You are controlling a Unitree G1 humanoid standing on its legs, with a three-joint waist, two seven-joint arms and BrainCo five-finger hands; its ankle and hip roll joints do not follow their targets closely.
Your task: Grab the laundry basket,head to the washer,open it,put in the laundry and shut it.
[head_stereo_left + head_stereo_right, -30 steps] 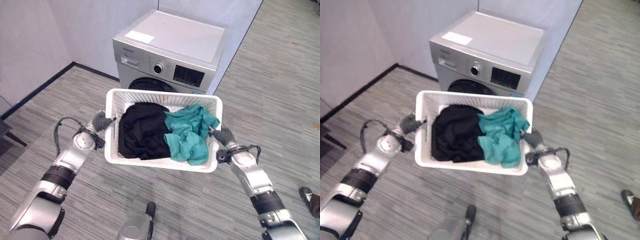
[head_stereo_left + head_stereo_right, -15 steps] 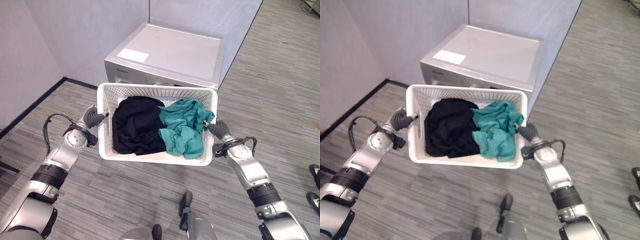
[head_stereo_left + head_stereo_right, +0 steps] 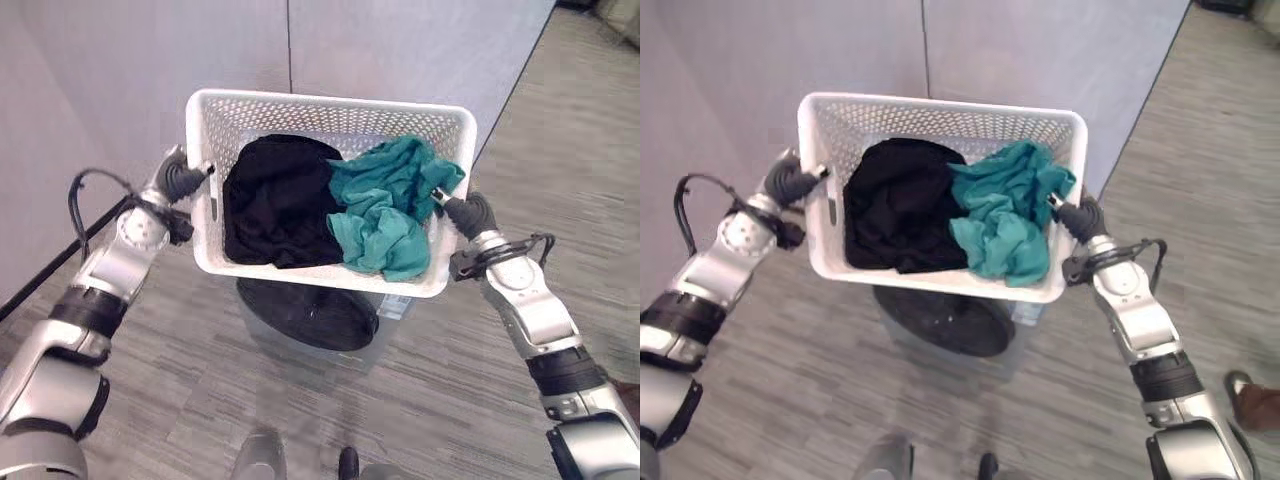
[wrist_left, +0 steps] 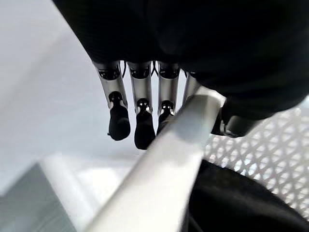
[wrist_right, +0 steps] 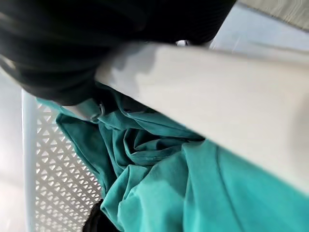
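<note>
Perforated white plastic laundry basket point(image 3: 330, 115) holding crumpled black point(image 3: 275, 205) and teal cloth point(image 3: 385, 215), left hand point(image 3: 178, 180) and right hand point(image 3: 470, 213) clamped on its end rims, washer point(image 3: 310, 315) mostly hidden beneath.

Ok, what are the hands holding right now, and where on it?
The white perforated plastic laundry basket: left hand and right hand grip its opposite short ends at the rim.

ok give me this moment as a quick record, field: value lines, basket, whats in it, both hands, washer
basket: white laundry basket, carried above the washer
contents: black garment on the robot's left, teal garment on its right
left hand: at the basket's left rim
right hand: at its right rim
washer: below the basket, door closed
</note>
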